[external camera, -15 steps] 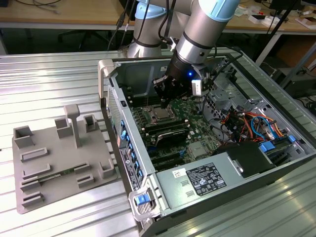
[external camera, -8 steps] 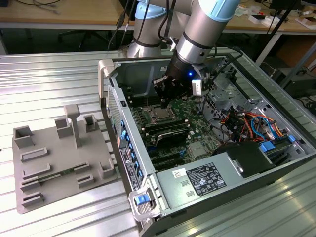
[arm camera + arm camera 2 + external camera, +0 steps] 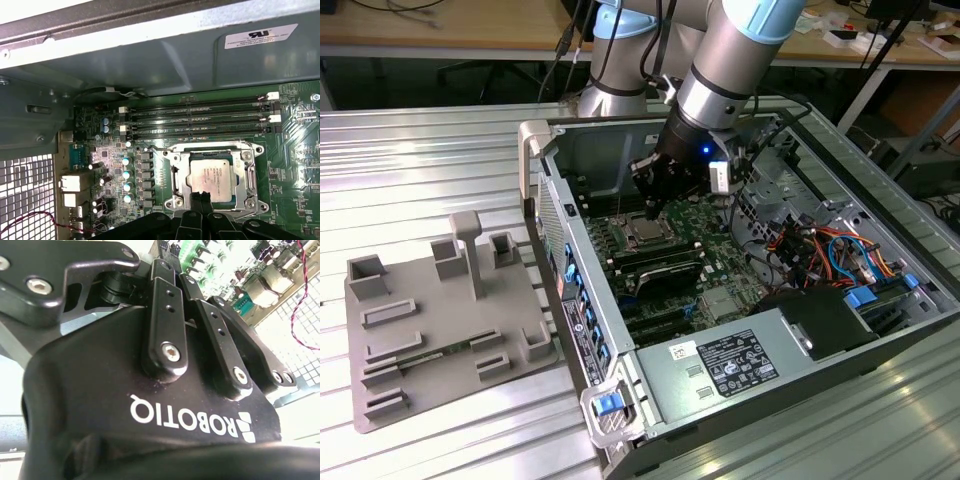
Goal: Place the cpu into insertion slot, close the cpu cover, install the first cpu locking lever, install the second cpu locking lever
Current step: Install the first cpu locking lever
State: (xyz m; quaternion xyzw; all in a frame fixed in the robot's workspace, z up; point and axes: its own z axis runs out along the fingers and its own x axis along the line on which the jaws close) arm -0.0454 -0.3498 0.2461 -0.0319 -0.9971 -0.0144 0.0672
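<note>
The end effector (image 3: 201, 199) has its fingers drawn narrow, almost together, and nothing is seen held between them. The tips stand just over the edge of the cpu (image 3: 211, 175); whether they touch it, I cannot tell. The cpu lies flat in the insertion slot (image 3: 212, 152), and the cpu cover (image 3: 173, 160) lies down around it as a silver frame. Just beyond the cover, further from the end effector, the long memory slots (image 3: 200, 120) run across the green board (image 3: 290, 165). Behind these rises the grey case wall (image 3: 150, 60). Well apart from the end effector, outside the case, a grey fixture (image 3: 430, 330) rests on the ribbed counter (image 3: 420, 170)
</note>
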